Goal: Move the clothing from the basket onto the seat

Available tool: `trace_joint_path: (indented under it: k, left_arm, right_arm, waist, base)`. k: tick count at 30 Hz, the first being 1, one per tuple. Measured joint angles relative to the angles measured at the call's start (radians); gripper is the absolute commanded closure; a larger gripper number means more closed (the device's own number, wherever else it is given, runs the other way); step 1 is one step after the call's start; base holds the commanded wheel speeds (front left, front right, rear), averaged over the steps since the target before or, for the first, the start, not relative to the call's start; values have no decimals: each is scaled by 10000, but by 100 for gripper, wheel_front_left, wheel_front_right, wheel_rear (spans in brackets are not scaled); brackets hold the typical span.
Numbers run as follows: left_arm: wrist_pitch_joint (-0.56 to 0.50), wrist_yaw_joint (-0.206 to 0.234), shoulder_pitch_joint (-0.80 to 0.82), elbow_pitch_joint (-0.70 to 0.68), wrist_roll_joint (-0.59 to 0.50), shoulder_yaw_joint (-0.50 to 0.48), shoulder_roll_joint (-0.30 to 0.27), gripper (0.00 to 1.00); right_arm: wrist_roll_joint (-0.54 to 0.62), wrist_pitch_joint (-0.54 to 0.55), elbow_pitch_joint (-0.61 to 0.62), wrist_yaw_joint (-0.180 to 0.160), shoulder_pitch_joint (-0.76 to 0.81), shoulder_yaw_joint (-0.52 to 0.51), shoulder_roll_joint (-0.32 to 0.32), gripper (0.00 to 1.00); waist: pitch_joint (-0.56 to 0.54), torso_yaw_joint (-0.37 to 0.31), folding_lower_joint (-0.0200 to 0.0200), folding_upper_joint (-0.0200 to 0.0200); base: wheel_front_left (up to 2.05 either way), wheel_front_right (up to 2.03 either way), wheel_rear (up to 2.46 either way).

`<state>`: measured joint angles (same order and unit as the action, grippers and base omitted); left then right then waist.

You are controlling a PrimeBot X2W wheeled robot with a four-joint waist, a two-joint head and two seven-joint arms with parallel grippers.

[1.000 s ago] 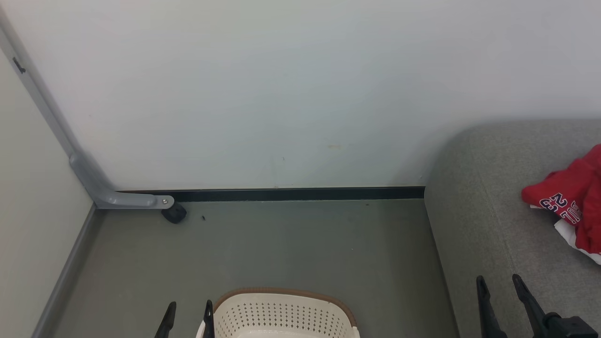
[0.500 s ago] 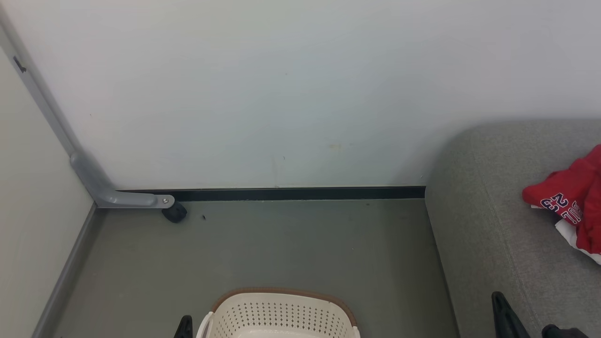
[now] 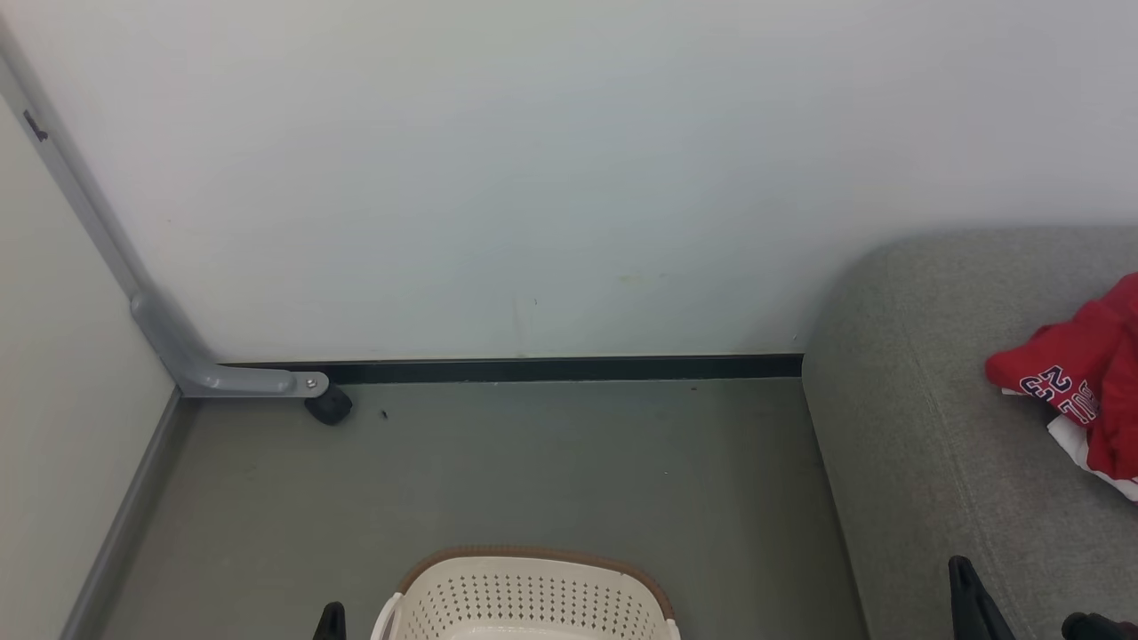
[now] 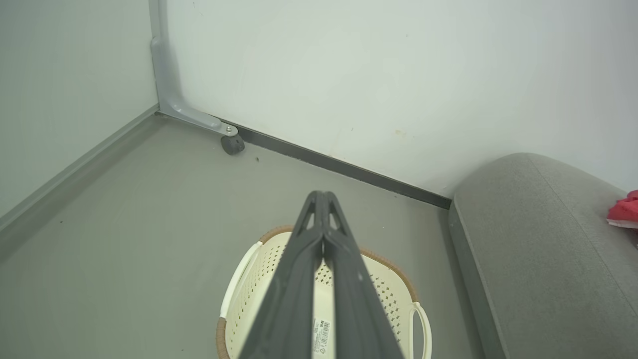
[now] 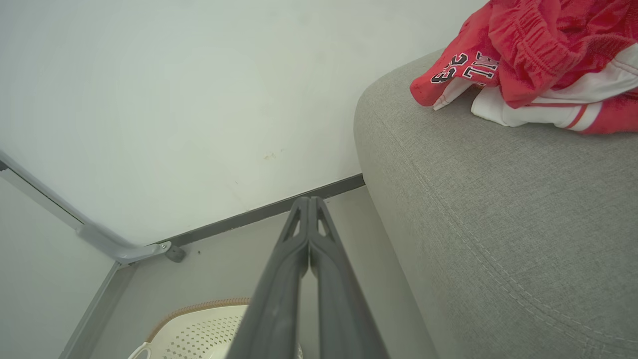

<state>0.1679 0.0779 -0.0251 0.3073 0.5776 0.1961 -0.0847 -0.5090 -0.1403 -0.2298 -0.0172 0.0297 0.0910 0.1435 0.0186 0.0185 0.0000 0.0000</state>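
- The seat (image 5: 498, 224), grey fabric with stitched seams, spreads to the right of the right gripper (image 5: 309, 202), whose two dark fingers are pressed together with nothing between them.
- The basket (image 4: 398, 294), cream perforated plastic with a brown rim, stands on the floor below and ahead of the left gripper (image 4: 323, 197). This gripper's fingers are likewise pressed tip to tip and hold nothing.
- The clothing (image 5: 523, 65), red with white trim, lies bunched on the seat, ahead and to the right of the right gripper and well apart from it. A white-edged "23" reads clearly; the letters beside it are partly folded under, possibly "UL".
- A white label (image 4: 321, 335) with a barcode sits inside the basket, between the left gripper's fingers as seen from the wrist; its print is too small to read.
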Motion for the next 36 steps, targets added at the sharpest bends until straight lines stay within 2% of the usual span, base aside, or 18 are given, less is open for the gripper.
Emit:
trace_joint_path:
  k: [36]
  left_arm:
    - [-1348, -882, 418, -4, 4803, -1323, 219, 100]
  right_arm:
    - [-5095, 1231, -341, 616, -446, -1081, -468, 100]
  waist:
    - [-81, -88, 0, 0]
  base:
    - [0, 0, 0]
